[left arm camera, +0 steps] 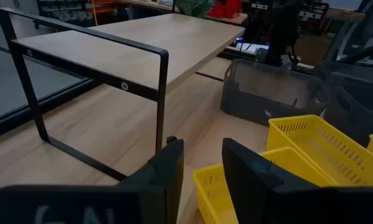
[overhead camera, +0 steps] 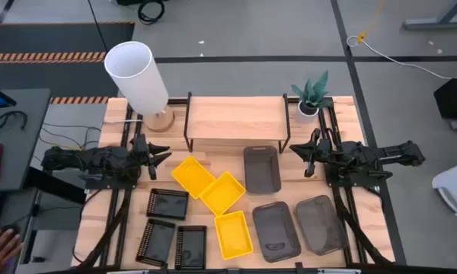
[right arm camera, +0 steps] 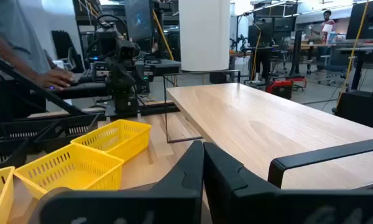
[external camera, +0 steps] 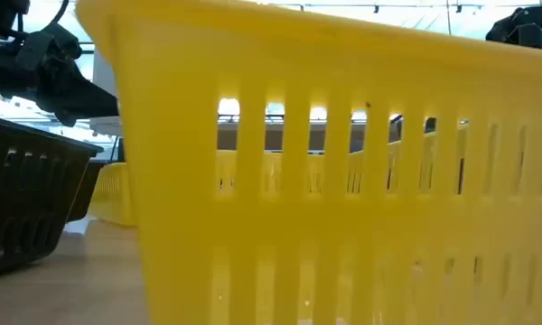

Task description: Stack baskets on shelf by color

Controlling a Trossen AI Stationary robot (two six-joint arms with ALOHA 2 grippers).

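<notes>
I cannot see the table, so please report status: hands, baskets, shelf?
Left hand open, right hand shut, both empty. Nine baskets on table, none stacked. Shelf bare.

Low view: a yellow basket up close blocks nearly everything, cut off at right and bottom. Black basket cropped at left edge. My left wrist view crops the shelf at upper left. Person upper left in my right wrist view, cut off.
</notes>
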